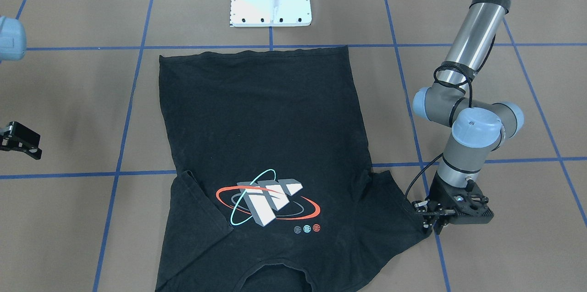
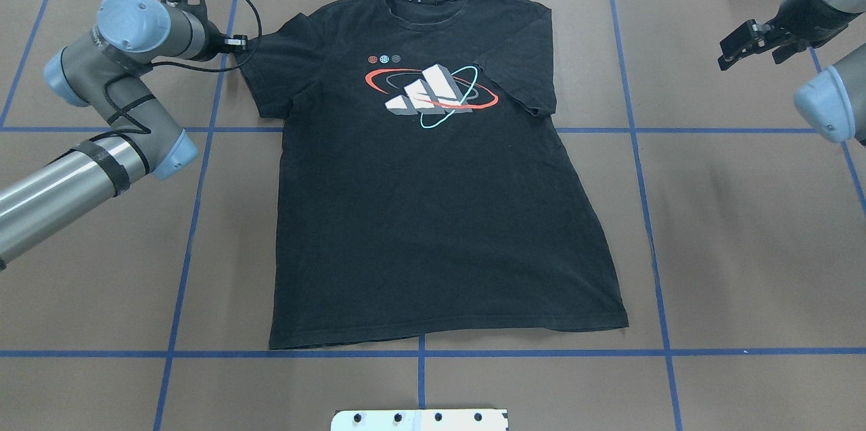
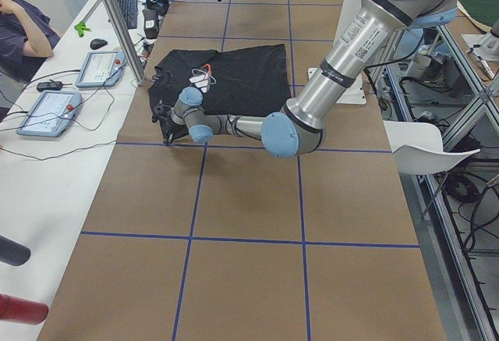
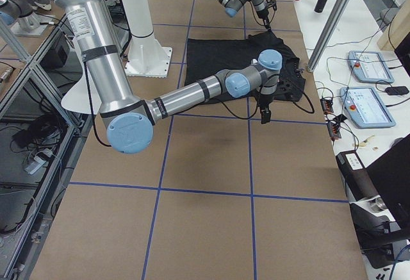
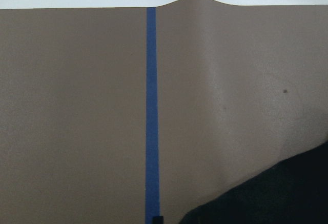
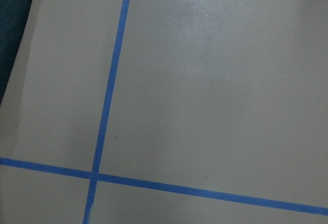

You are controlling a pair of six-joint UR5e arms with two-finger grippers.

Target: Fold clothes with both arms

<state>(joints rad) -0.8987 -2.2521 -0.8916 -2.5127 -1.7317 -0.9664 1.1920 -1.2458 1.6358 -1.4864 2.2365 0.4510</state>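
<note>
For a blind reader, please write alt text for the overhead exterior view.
A black T-shirt lies flat, logo up, on a brown table with blue tape lines. The left gripper is at the edge of one sleeve; the right gripper is away from the shirt.

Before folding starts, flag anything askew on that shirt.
The T-shirt lies flat, but one sleeve, on the robot's right, is folded in against the body, while the other sleeve spreads out flat.
</note>
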